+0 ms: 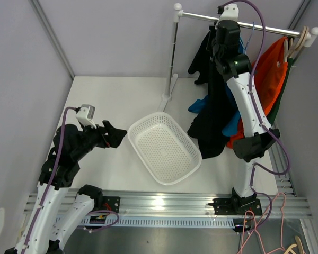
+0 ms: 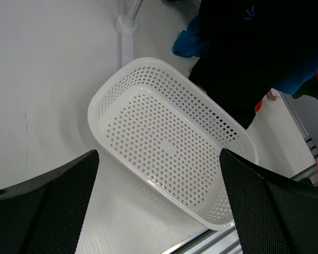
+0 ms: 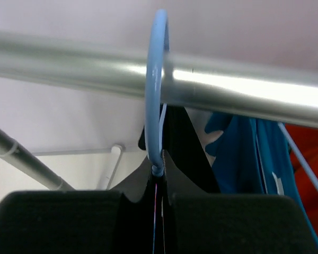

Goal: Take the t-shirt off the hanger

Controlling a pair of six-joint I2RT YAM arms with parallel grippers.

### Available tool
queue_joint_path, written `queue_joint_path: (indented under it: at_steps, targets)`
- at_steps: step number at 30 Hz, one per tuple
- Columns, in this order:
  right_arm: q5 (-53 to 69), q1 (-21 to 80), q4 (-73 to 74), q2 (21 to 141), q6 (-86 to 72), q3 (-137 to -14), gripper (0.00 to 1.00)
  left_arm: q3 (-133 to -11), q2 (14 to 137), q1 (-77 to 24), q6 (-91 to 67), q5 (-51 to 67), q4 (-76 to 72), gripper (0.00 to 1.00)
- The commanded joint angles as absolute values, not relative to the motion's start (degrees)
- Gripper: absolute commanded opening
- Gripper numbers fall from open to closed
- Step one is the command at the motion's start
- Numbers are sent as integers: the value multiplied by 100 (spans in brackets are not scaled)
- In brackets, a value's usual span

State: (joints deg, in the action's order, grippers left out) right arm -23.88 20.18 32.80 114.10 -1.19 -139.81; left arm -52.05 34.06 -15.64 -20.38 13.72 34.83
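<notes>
Two grippers: what is each one for? (K.)

Right gripper (image 3: 158,182) is pinched shut on the hanger (image 3: 155,79) neck just under the rail (image 3: 254,90), likely to lift the hook off. Left gripper (image 1: 114,136) hovers wide and empty beside the basket (image 1: 164,148), probably waiting to pull cloth. (M.)

T-shirt? Counts? (K.)

Black t-shirt (image 1: 212,124) hangs on that hanger, hem down beside the basket. One basket, one rail, at least three more garments: blue (image 1: 199,105), orange (image 1: 267,79), green (image 1: 282,95). (M.)
</notes>
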Motion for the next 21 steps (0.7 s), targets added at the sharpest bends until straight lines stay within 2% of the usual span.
queue_joint_path:
  at_steps: [1,6,10,12,13,14,16,18,21]
  targets:
    - [-1961,2074,2690,11110,148,-14537,0,-5335,3480,-1600,-1907,1607,3270,100]
    - [-1608,2162,2206,10460,316,-13898,0,-5625,3507,-1757,-1925,1715,3147,99]
    - [-1977,2259,2688,9793,-182,-13152,0,-5976,3673,-2257,-1776,1582,3059,99]
    - [-2239,2504,2473,9021,-526,-12423,0,-6230,3875,-2915,-1653,1258,2997,100]
    - [-2372,2661,2209,8652,-571,-11349,0,-6275,3946,-3205,-1452,1083,2954,99]
    - [-2599,3011,1902,8300,-589,-10859,0,-6345,4094,-3869,-1346,611,2901,99]
    - [-3544,3295,1713,7552,-1026,-10294,0,-6591,4288,-4628,-1013,3,2752,100]
    - [-4329,3445,2700,7418,-2285,-10396,0,-6592,4534,-5858,-740,-1174,2289,100]
    - [-4658,3498,3818,7601,-3354,-10958,0,-6110,4858,-7362,-28,-2429,1313,100]
